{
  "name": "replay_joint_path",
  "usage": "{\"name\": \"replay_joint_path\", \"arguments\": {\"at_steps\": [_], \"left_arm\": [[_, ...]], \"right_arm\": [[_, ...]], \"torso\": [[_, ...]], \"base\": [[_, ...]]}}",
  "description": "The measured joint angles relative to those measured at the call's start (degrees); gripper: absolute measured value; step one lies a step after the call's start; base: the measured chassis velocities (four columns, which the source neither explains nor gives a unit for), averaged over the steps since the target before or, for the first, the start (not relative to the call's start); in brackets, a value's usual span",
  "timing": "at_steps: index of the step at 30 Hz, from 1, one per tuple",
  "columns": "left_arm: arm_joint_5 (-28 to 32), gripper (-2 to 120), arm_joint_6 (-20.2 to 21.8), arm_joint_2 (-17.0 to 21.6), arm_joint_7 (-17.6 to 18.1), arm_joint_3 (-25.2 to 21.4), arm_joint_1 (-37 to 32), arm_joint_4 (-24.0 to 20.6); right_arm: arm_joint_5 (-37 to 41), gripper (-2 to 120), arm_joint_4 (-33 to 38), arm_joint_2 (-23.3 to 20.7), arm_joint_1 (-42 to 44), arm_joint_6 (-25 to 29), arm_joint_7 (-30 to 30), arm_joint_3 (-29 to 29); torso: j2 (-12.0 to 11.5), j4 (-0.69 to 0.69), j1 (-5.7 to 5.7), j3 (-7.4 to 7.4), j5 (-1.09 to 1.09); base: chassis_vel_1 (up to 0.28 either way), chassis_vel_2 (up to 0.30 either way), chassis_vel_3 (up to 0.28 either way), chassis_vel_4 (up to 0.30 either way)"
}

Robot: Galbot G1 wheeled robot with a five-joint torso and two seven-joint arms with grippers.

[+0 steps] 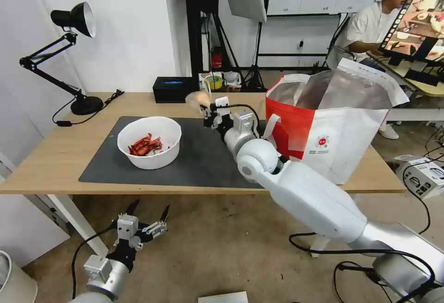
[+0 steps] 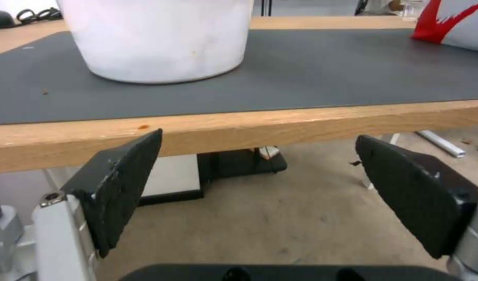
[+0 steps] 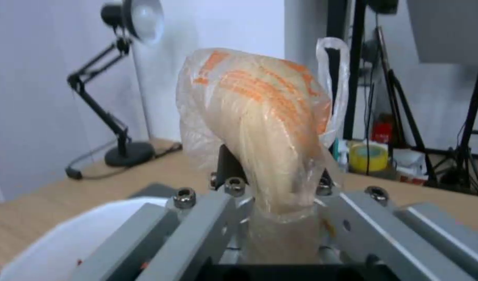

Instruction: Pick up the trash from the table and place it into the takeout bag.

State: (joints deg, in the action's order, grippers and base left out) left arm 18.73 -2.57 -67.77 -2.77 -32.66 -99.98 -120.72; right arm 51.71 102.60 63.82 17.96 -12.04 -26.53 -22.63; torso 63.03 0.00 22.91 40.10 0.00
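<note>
My right gripper (image 1: 206, 108) is raised over the back of the dark mat (image 1: 199, 164) and is shut on a clear-bagged beige lump (image 1: 198, 99) of trash; up close the bagged lump (image 3: 260, 128) bulges out above the fingers. A white bowl (image 1: 149, 142) with red shell scraps stands on the mat's left part, and its wall (image 2: 160, 39) rises above the table edge in the left wrist view. The red-and-white takeout bag (image 1: 330, 127) stands open on the table's right side, just right of the raised gripper. My left gripper (image 1: 147, 213) hangs open below the table's front edge.
A black box with a blue top (image 1: 175, 89) sits at the table's back edge. A black desk lamp (image 1: 69, 58) stands on the back left corner, its cable trailing. A white table leg (image 1: 76, 222) is close to my left arm. A cardboard box (image 1: 423, 176) lies on the floor at right.
</note>
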Motion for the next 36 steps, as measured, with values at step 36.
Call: {"name": "replay_joint_path", "arguments": {"at_steps": [36], "left_arm": [[-1.0,100,-1.0,-0.1,0.2,2.3,1.0,0.6]], "right_arm": [[-4.8,6,8.9,-13.8,15.5,4.0,-12.5,23.0]], "torso": [[0.0,0.00,0.00,0.01,0.00]], "base": [[0.000,0.000,0.000,0.000]]}}
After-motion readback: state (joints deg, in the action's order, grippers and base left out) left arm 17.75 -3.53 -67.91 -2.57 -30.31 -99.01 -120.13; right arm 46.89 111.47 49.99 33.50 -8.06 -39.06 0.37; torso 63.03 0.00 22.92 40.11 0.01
